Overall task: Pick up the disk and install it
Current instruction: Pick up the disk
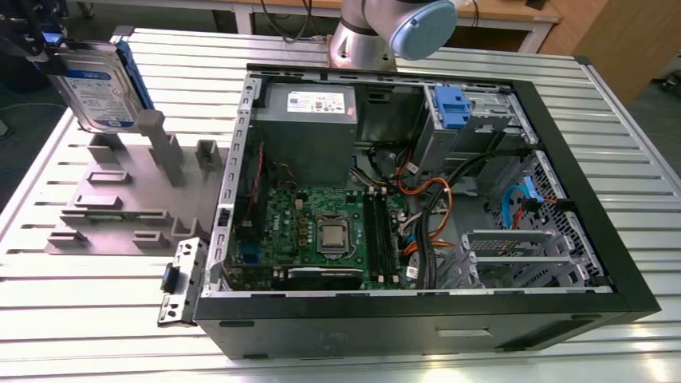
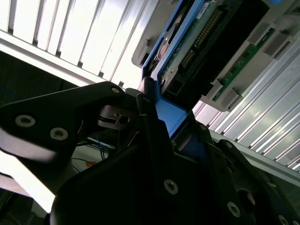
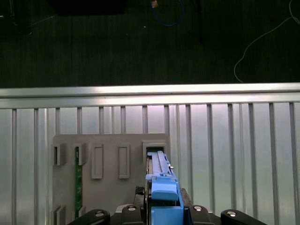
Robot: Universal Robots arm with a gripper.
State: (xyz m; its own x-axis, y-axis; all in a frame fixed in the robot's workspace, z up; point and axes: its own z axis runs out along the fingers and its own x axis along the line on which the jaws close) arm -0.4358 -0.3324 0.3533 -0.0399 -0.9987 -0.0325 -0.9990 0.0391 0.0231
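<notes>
The fingers (image 2: 149, 117) were closed tight on the disk (image 1: 98, 89), one on each side of its bright blue frame, as the second wrist view showed. In the exterior view the disk stood upright at that view's far left. Its white-and-blue label faced the camera and the blue frame ran along its edge. It hung over the back part of the grey fixture (image 1: 117, 203), which lay flat on the worktop (image 1: 96, 319). I could not tell if the bottom of the disk touched the fixture or was just above it. In the first wrist view the disk (image 3: 158, 171) was seen from its thin edge, lined up with an open slot (image 3: 154, 149) in the fixture. A thin green board (image 3: 78, 180) stood in another slot, well apart from it. In the second wrist view the underside of the disk (image 2: 197, 51) showed a green board and a row of small pins. The open computer case (image 1: 633, 271) lay on its side on the worktop, just beside the fixture on the exterior view's right. Inside it were a green main board (image 1: 319, 227), a grey power box (image 1: 309, 120), some wires (image 1: 426, 191) and a blue bracket (image 1: 451, 108) on the metal drive bay in the far corner. The disk was well apart from that bay. The arm's base (image 1: 368, 40) stood behind the case.
</notes>
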